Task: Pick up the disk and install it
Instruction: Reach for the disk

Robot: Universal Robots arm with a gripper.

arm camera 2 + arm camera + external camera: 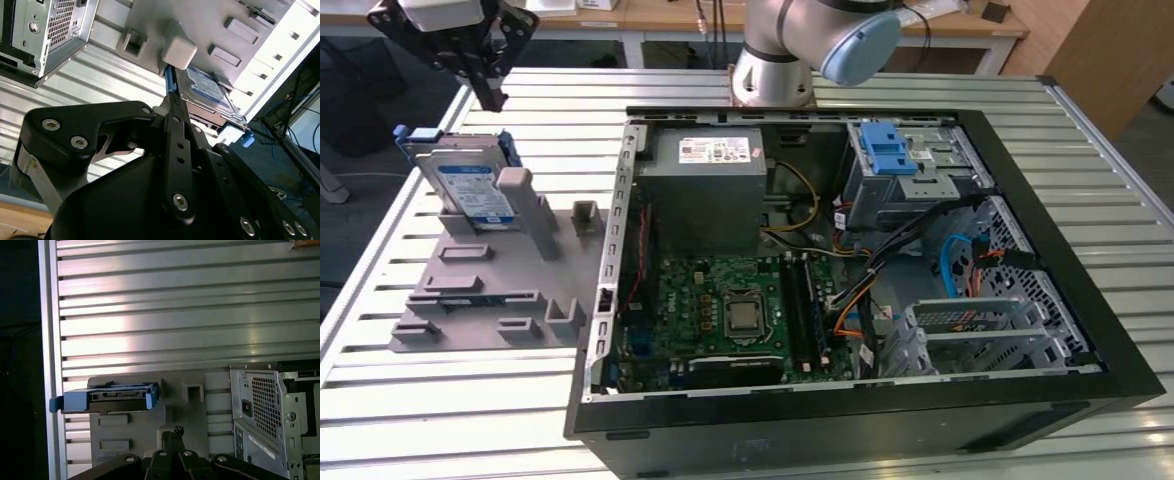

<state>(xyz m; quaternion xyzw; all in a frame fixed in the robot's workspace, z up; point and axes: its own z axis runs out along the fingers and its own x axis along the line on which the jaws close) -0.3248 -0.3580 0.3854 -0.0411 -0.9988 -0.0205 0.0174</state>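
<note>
The disk (pixel 462 186) stands on edge in a slot of the grey holder plate (pixel 480 300) at the exterior view's left, its blue-and-white label facing out and blue rails along its edges. My gripper (pixel 492 98) hangs above and just behind it, fingers pressed together, holding nothing. In the first wrist view the disk (pixel 120 396) shows edge-on past my gripper (pixel 173 432). The second wrist view shows the disk's label (pixel 205 89) just beyond my gripper (pixel 172 106).
The open computer case (pixel 1067 300) lies to the right of the holder plate. Inside are a silver drive cage with a blue latch (pixel 897 150), a grey power supply (pixel 707 165) and the motherboard (pixel 720 310). All rests on a slatted metal table (pixel 440 400).
</note>
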